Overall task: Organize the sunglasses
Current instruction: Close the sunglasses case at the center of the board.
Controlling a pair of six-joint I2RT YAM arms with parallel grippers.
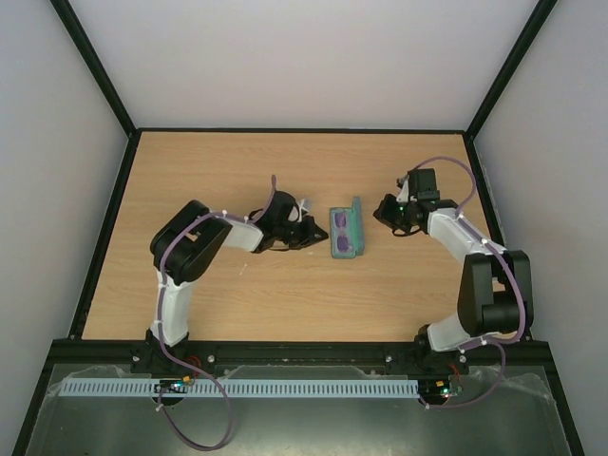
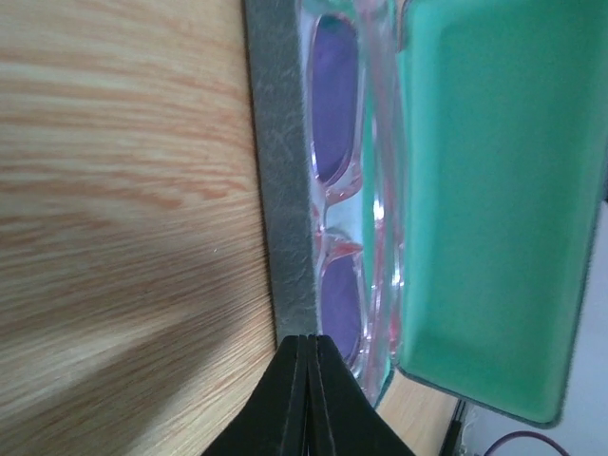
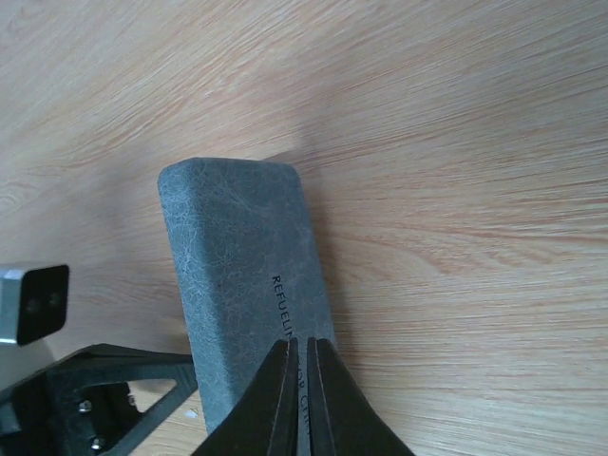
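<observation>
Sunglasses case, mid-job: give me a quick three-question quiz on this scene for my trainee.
1. True or false: the sunglasses lie on the bare table beside the case.
2. The lid's lining is: A) red, B) green, C) black.
3. Fill in: the lettered outer shell of the case shows in the ___ wrist view.

Key
1. False: the sunglasses lie inside the open case.
2. B.
3. Right.
</observation>
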